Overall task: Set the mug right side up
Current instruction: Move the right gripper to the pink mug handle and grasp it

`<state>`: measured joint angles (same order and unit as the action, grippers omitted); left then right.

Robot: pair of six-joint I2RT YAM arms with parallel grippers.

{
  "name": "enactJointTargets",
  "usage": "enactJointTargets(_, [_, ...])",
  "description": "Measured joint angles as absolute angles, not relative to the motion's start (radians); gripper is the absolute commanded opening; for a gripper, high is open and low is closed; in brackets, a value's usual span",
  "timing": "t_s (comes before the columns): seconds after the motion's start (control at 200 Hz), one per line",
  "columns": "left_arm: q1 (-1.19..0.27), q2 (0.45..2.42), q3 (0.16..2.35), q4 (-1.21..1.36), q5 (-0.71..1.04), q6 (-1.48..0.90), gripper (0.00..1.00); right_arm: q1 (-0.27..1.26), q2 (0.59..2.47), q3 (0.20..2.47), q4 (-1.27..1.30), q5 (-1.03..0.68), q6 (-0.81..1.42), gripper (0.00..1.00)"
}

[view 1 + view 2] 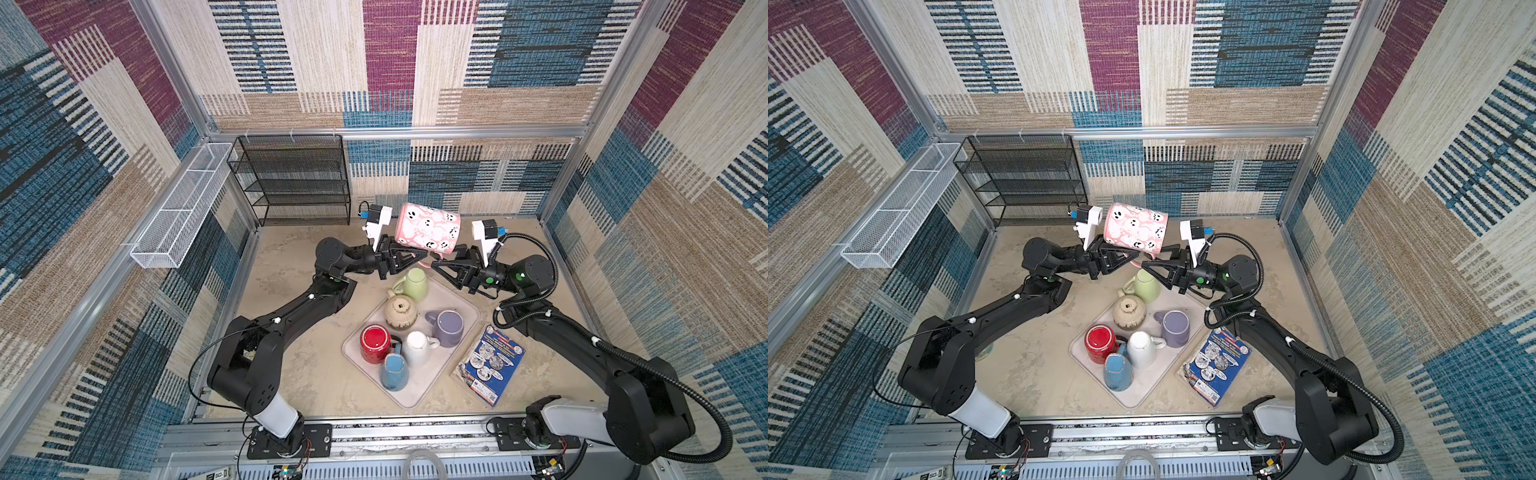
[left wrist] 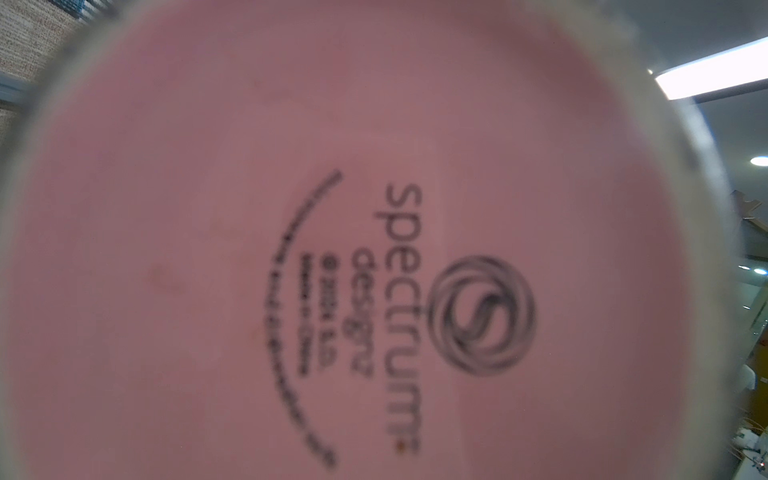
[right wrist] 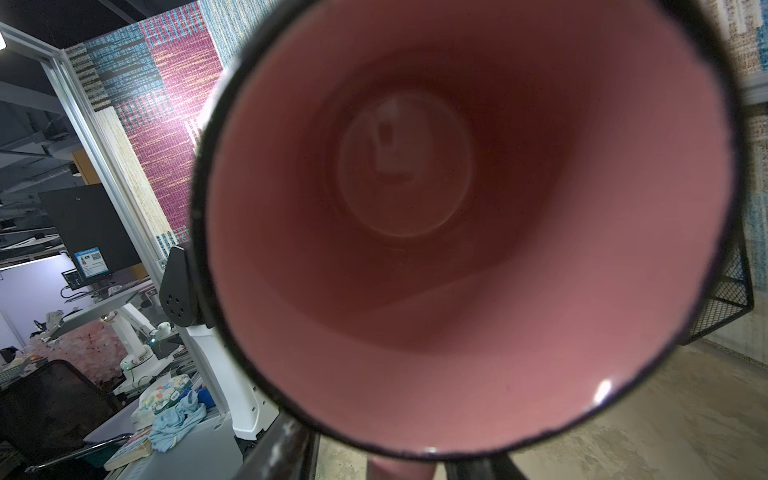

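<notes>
I am looking at the mug (image 1: 428,228), pink with little white ghost faces and a dark rim. It is lying on its side up in the air over the back of the table (image 1: 320,382), just behind the tray (image 1: 434,376). Its flat bottom is facing my left wrist camera, its open mouth is facing my right wrist camera, and its handle (image 1: 424,263) is pointing down. The left gripper (image 1: 409,254) is squeezing tight under the mug and holding it up. The right gripper (image 1: 444,257) is keeping its jaws apart, one on each side of the handle, not pinching. In the tray six cups are sitting: green (image 1: 413,284), tan (image 1: 400,311), purple (image 1: 446,328), red (image 1: 375,343), white (image 1: 417,347) and blue (image 1: 394,370).
</notes>
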<state>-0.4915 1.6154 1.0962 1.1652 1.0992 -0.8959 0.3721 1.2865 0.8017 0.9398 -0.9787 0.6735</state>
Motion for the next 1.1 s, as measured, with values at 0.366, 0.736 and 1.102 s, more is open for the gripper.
enactJointTargets(0.366, [-0.492,1.623,1.102,1.192,1.103,-0.939,0.0,0.373,1.295,0.802,0.963,-0.976,0.68,0.52])
enactJointTargets(0.736, [-0.492,1.634,1.1,1.209,1.105,-0.939,0.0,0.383,1.322,0.807,0.989,-0.96,0.716,0.46])
enactJointTargets(1.102, [-0.492,1.642,1.09,1.26,1.1,-0.937,0.0,0.385,1.316,0.811,0.973,-0.946,0.735,0.17])
